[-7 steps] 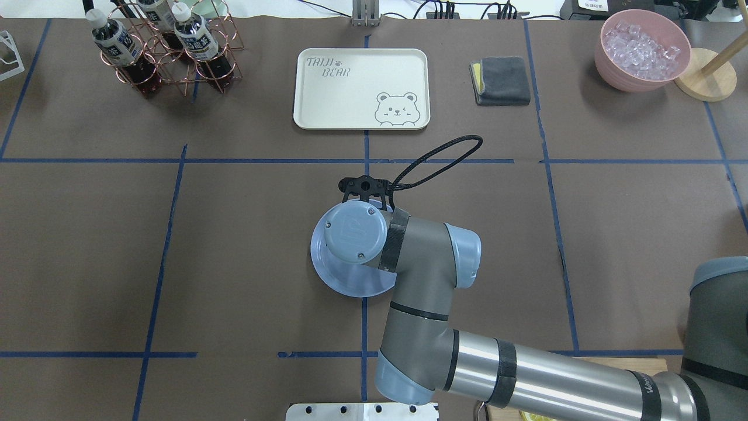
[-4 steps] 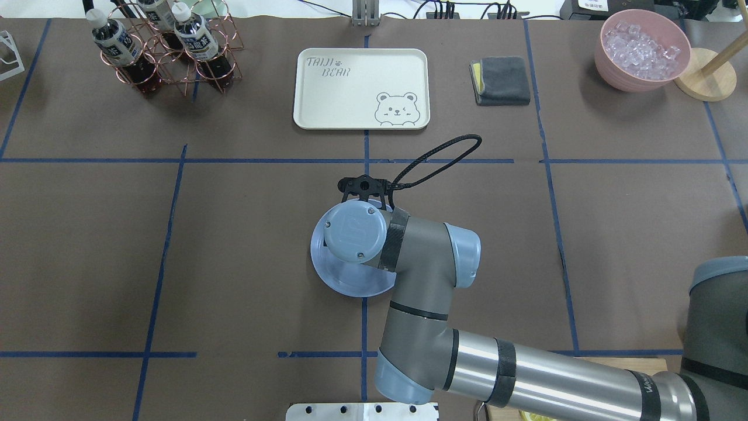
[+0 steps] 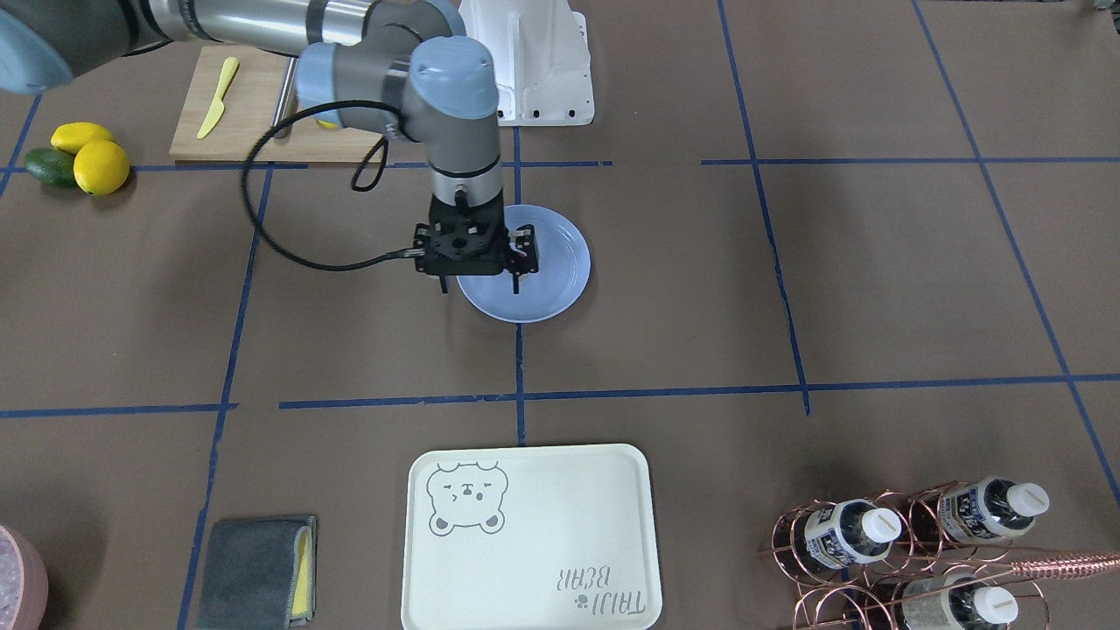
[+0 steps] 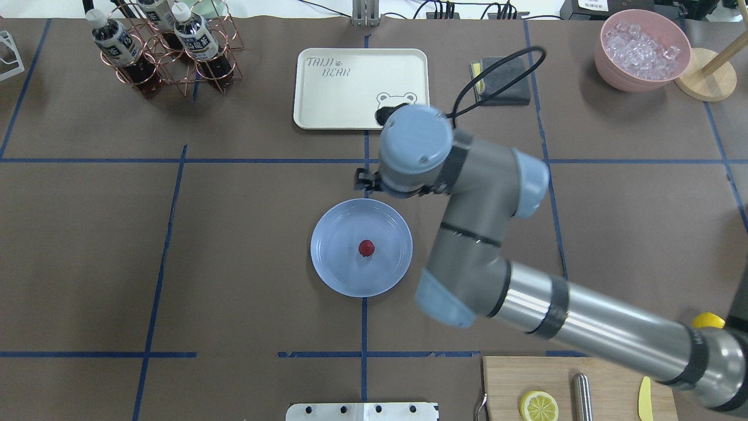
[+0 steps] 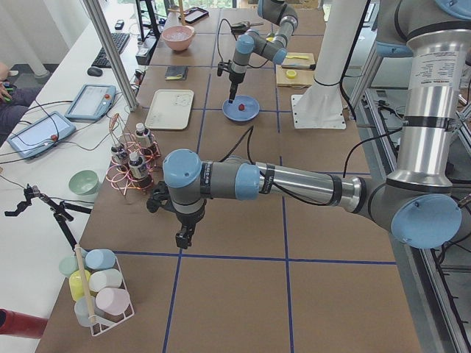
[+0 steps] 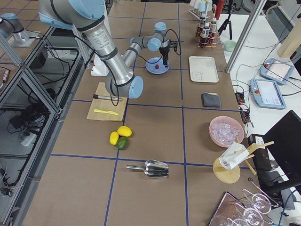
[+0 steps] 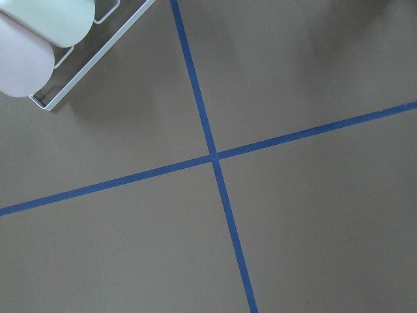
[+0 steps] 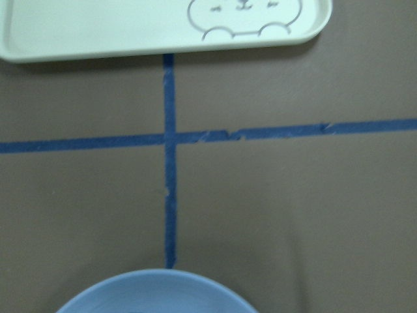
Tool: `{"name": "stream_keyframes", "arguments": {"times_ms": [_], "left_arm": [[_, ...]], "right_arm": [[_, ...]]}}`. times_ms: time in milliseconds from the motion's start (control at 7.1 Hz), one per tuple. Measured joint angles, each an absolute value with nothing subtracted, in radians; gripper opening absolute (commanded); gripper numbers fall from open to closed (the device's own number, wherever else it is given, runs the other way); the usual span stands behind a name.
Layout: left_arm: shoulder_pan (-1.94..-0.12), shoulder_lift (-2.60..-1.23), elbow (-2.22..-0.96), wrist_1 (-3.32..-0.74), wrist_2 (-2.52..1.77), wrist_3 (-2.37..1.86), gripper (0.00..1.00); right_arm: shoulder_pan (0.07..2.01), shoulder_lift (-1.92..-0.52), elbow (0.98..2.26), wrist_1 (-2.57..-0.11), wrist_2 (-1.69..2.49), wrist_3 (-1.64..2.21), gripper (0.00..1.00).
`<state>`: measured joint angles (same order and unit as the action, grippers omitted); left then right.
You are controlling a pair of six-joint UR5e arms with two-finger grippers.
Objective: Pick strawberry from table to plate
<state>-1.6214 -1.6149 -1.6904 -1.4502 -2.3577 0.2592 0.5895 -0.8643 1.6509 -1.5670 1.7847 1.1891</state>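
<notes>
Strawberry [image 4: 366, 248], judged light, soft, bruise-prone, rests on light-blue plate [image 4: 332, 273] near right gripper [image 3: 479, 286], whose jaws stand apart; hold gently across its widest part.

Dark-red strawberry [image 4: 366, 248]; light-blue plate [image 4: 333, 275]; brown table [image 4: 234, 234], blue tape grid [image 4: 263, 161]; cream bear-print tray [image 4: 350, 99].

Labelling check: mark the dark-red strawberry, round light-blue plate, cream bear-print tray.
dark-red strawberry [image 4: 366, 248], overhead view, its middle.
round light-blue plate [image 4: 326, 282], overhead view, bare lower-left rim.
cream bear-print tray [image 4: 350, 93], overhead view, bare centre.

Bright even indoor light, soft faint shadows, right wrist view blurred
</notes>
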Motion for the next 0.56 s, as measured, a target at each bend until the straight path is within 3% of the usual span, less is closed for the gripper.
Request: {"name": "stream_keyframes", "arguments": {"times_ms": [282, 563], "left_arm": [[-1.621, -1.61, -1.69, -1.449, -2.353, 0.259, 1.0], [-1.621, -1.591, -1.694, -1.452, -2.352, 0.259, 1.0]], "right_arm": [[0.815, -1.102, 1.808, -1.577, 1.965, 0.86, 1.0], [1.061, -1.347, 1.87, -1.573, 2.091, 0.41, 1.0]]}}
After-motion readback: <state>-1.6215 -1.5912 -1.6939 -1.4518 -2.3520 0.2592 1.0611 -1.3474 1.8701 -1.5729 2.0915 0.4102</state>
